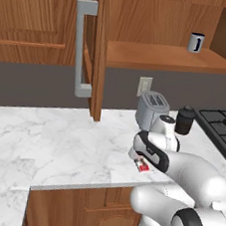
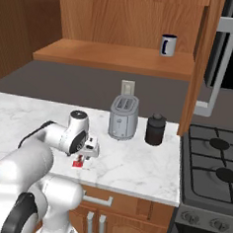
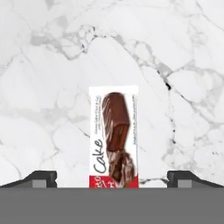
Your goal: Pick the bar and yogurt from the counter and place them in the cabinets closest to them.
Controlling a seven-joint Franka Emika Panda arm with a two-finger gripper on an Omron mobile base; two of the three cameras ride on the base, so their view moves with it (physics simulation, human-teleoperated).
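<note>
One open cabinet (image 1: pixel 162 56) spread across the top of both base views, its wooden shelf bare except for a mug (image 1: pixel 196 43) at the upper right of the left base view. Below them the counter (image 1: pixel 56 143) filled the middle of the frame, with a stove (image 2: pixel 213 166) at the right edge of the right base view. Next in size came a toaster (image 2: pixel 123 117) near the centre of the right base view, and a dark jar (image 2: pixel 155 129) just beside it.

We saw our gripper (image 3: pixel 112 177) hanging low over the counter's front edge, lower centre in both base views, pointing down. Its fingers (image 3: pixel 40 178) stood wide apart, one at each lower corner of the hand view, clamped on nothing.

Smallest of all, the bar (image 3: pixel 114 136) lay flat on the marble between those fingers, its long side running up the hand view and its near end at the bottom edge.

We judged the step to be the descent for the grasp. To do it well, we needed to keep the bar centred, come straight down until the tips reached the marble, close across its narrow width, then lift cleanly. We judged the main risk to be a thin wrapper slipping out if the fingers closed too high.
</note>
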